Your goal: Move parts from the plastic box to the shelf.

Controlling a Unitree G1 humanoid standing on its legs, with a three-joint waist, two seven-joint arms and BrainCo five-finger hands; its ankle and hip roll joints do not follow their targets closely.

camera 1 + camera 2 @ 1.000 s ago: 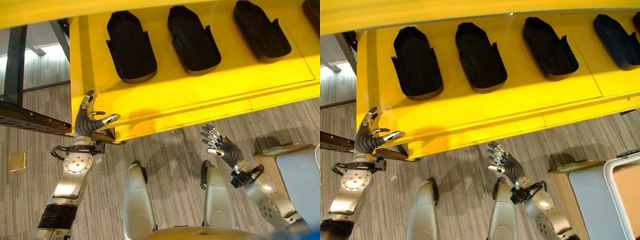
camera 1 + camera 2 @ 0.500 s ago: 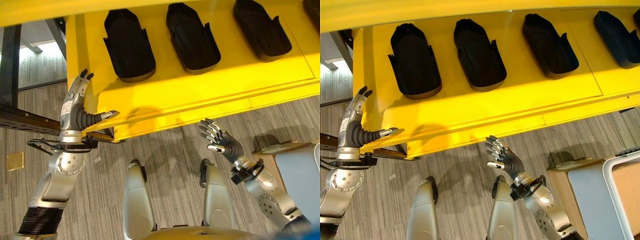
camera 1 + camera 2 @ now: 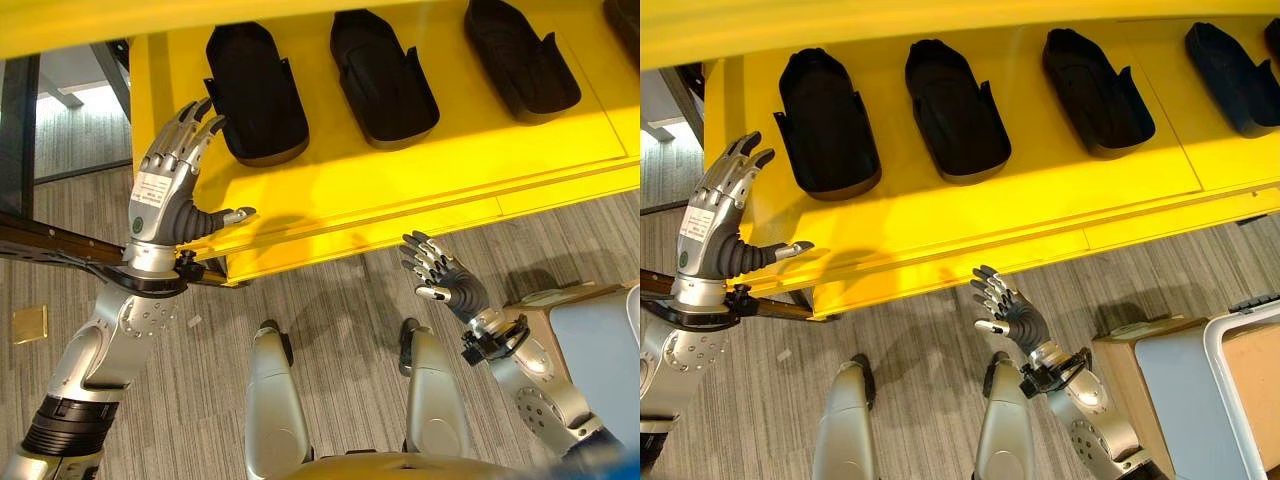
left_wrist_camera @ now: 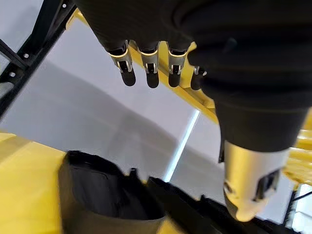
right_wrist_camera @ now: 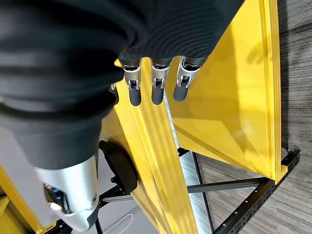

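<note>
Your left hand (image 3: 172, 185) is raised at the yellow shelf's (image 3: 420, 170) left end, fingers straight and empty, beside the nearest black part (image 3: 255, 95). Your right hand (image 3: 445, 282) hangs relaxed and empty below the shelf edge, near the plastic box (image 3: 1243, 375), probably where your next pick comes from.

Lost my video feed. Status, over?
Left hand open, raised at yellow shelf corner. Right hand open, low, empty. Black parts on shelf.

A yellow shelf (image 3: 420, 170) stands over a grey striped floor (image 3: 330, 300). Black molded parts (image 3: 255, 95) sit in a row on the shelf, well apart from each other, each set back from the front edge.
</note>
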